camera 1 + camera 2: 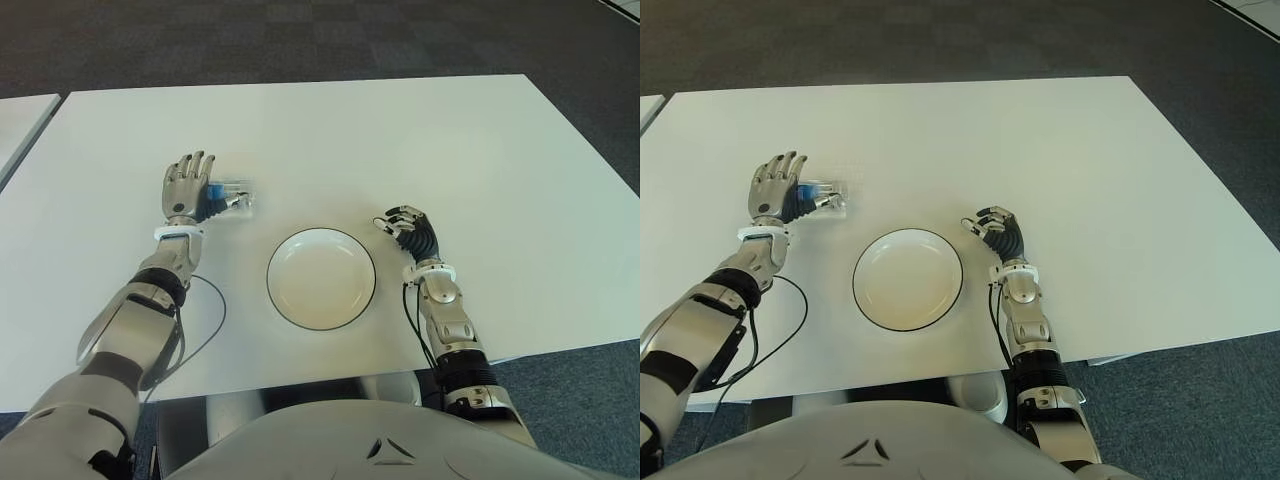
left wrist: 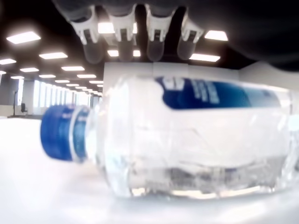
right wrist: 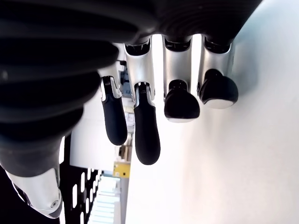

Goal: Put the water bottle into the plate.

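**A:** Nearest to us, the white plate with its dark rim sits bare on the white table, right in front of the robot's body. What about the right hand?

**B:** The right hand shows just to the right of the plate, close to the rim but apart from it. In its wrist view the fingers are curled inward, dark pads bent toward the palm, and nothing is between them. Whether it touches the table I can't tell.

**A:** And further out, on the left?

**B:** There's the left hand, beyond the plate and off to its left, fingers stretched out and fanned. The water bottle lies on its side on the table, just beside that hand on the side toward the middle of the table. From the head views the thumb side looks right up against it, but real contact I can't confirm.

**A:** Any writing on it?

**B:** The wrist view puts us close: clear plastic, blue cap, a blue label band with white lettering, too blurred to read. The fingertips hang above the bottle, straight and apart, not wrapped round it. So the hand is spread and holds nothing, and the bottle is on the table, well outside the plate.
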Tool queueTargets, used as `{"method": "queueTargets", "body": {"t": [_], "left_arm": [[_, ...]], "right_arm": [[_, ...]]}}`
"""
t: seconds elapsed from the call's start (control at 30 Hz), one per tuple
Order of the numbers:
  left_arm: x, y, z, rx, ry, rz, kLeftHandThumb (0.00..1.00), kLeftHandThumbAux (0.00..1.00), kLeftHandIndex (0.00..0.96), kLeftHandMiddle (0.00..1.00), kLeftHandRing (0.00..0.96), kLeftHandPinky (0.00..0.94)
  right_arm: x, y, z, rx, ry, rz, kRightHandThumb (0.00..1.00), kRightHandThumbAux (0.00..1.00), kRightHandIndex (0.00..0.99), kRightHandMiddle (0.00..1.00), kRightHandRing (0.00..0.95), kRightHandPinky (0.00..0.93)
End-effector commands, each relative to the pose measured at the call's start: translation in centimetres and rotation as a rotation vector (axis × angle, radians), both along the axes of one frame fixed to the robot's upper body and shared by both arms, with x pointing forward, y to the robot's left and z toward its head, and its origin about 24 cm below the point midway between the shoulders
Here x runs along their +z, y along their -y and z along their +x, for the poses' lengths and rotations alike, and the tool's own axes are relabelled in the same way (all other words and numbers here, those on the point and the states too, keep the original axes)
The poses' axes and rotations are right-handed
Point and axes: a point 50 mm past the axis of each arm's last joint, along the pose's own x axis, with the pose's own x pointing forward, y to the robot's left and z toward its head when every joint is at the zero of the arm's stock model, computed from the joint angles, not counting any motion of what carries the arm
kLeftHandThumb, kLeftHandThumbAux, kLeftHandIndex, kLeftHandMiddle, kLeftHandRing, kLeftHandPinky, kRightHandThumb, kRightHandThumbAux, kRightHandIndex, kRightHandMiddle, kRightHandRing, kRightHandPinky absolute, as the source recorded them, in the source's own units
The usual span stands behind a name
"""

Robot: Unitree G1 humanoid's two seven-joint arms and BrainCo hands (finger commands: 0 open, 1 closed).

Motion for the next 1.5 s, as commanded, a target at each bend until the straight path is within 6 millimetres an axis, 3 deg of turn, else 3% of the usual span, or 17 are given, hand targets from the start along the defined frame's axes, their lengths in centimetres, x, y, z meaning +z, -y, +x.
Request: {"method": "queueTargets", "body": {"t": [0.03, 0.8, 1.47, 1.5], "left_arm": [[-1.3, 0.8, -0.6, -0.026, -0.084, 0.002, 0.576, 0.153, 0.0, 0.0, 0.0, 0.0], [-4.0, 2.3, -2.1, -0.102, -0.274, 0.05, 0.555, 0.166, 0.0, 0.0, 0.0, 0.0], [-4.7, 2.0, -2.3, -0.083, -0.392, 0.089, 0.584, 0.213, 0.0, 0.0, 0.0, 0.0], [-4.7, 2.0, -2.3, -0.082, -0.396, 0.09, 0.586, 0.219, 0.0, 0.0, 0.0, 0.0]], "right_arm": [[-0.3, 0.0, -0.3, -0.011, -0.02, 0.002, 0.844, 0.688, 0.413, 0.601, 0.866, 0.864], [-0.2, -0.1, -0.4, -0.016, -0.02, 0.016, 0.844, 0.688, 0.413, 0.602, 0.865, 0.86], [-0.2, 0.0, -0.5, -0.016, -0.015, 0.008, 0.845, 0.688, 0.414, 0.604, 0.86, 0.86], [-0.2, 0.0, -0.5, -0.017, -0.015, 0.008, 0.845, 0.685, 0.427, 0.562, 0.861, 0.861]]}}
